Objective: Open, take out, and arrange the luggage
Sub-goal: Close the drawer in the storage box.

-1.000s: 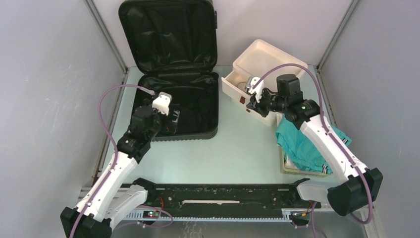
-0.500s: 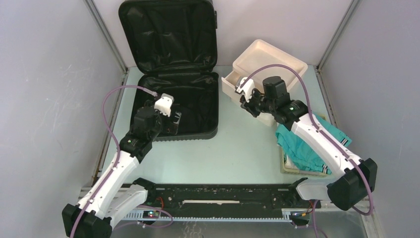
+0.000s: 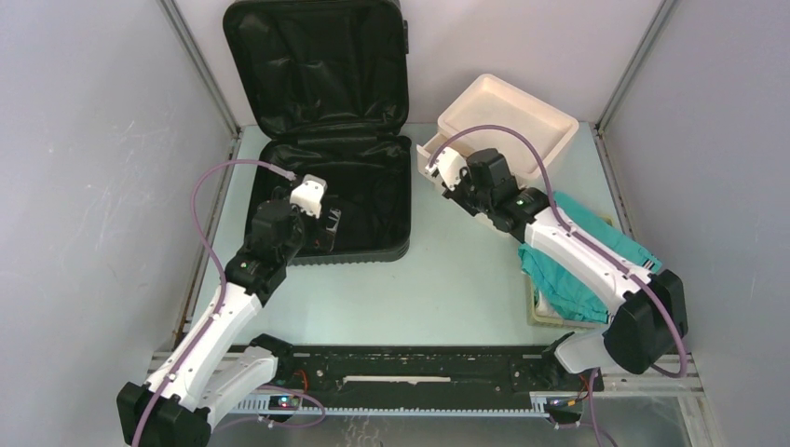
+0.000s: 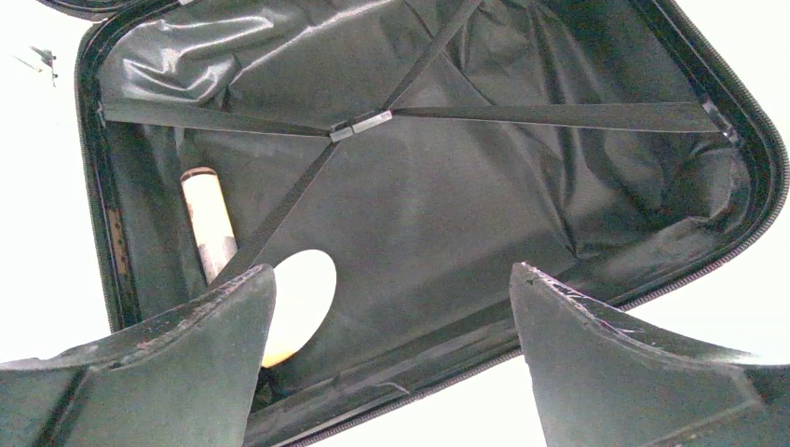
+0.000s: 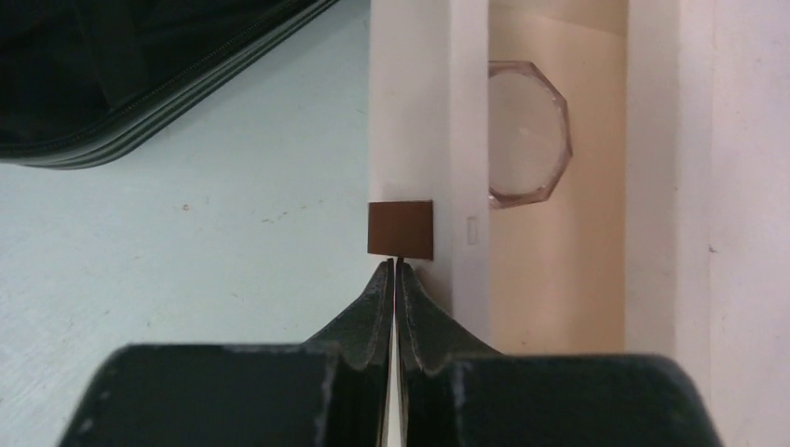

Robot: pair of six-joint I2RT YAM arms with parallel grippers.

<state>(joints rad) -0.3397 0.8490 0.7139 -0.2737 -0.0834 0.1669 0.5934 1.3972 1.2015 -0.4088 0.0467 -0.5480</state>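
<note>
The luggage (image 3: 326,93) is a black hard-shell suitcase lying open at the back left, its lid leaning on the wall. The left wrist view shows its black lining (image 4: 447,205) with crossed straps, a pale tube (image 4: 210,223) and a cream oval object (image 4: 303,289) inside. My left gripper (image 3: 326,223) (image 4: 391,270) hangs open over the suitcase's near rim, holding nothing. My right gripper (image 3: 431,170) (image 5: 395,263) is shut, its tips pinched at the brown tab (image 5: 401,228) of a white drawer.
The white drawer box (image 3: 508,116) stands at the back right, its pulled-out drawer holding a clear octagonal object (image 5: 526,130). A teal cloth (image 3: 582,270) lies over the pale basket (image 3: 550,317) at the right, beneath my right arm.
My right arm has swung left and towards the back, carrying its shut gripper along the front of the drawer box. The left arm has barely moved.
</note>
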